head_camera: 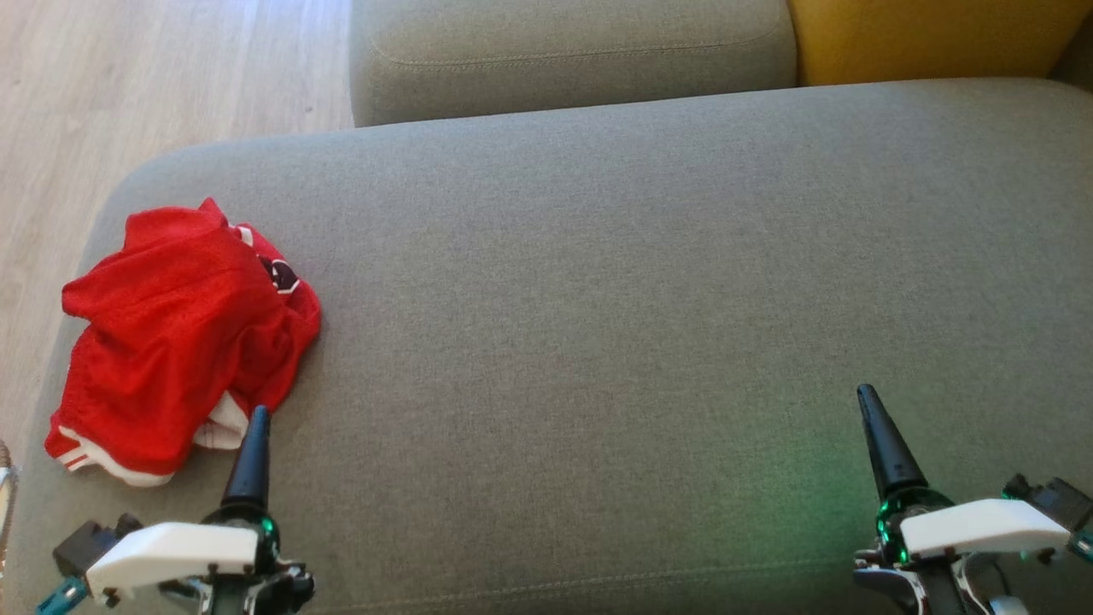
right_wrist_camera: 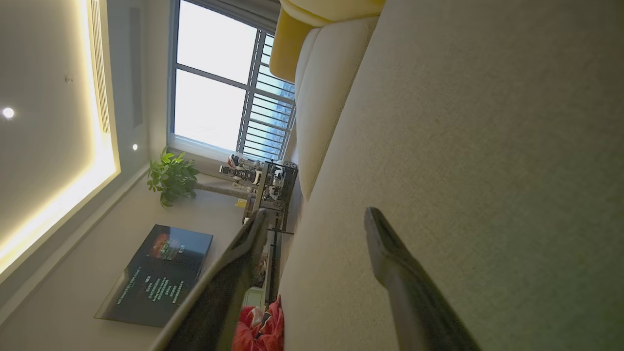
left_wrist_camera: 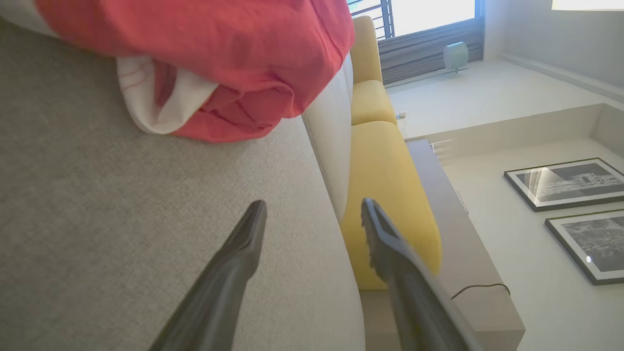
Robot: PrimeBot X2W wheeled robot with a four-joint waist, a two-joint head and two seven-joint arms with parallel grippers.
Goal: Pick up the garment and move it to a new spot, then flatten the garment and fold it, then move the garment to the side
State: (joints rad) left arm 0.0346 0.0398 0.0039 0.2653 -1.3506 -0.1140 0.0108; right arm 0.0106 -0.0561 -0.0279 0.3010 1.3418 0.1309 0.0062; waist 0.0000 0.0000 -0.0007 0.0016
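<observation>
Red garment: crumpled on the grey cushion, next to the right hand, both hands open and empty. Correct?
One thing is off: the red garment lies crumpled on the grey cushion next to the left hand, not the right hand, which sits far across the cushion. The head view shows it. Both hands are open and empty.

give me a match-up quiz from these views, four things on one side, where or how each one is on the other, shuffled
1. crumpled red mesh garment
2. yellow fabric cushion
3. left tool
4. pale wooden floor

a. top right of the head view
b. open and empty
c. on the left end of the grey fabric sofa seat
d. beyond the seat's left end

Pairs: 1-c, 2-a, 3-b, 4-d
</observation>
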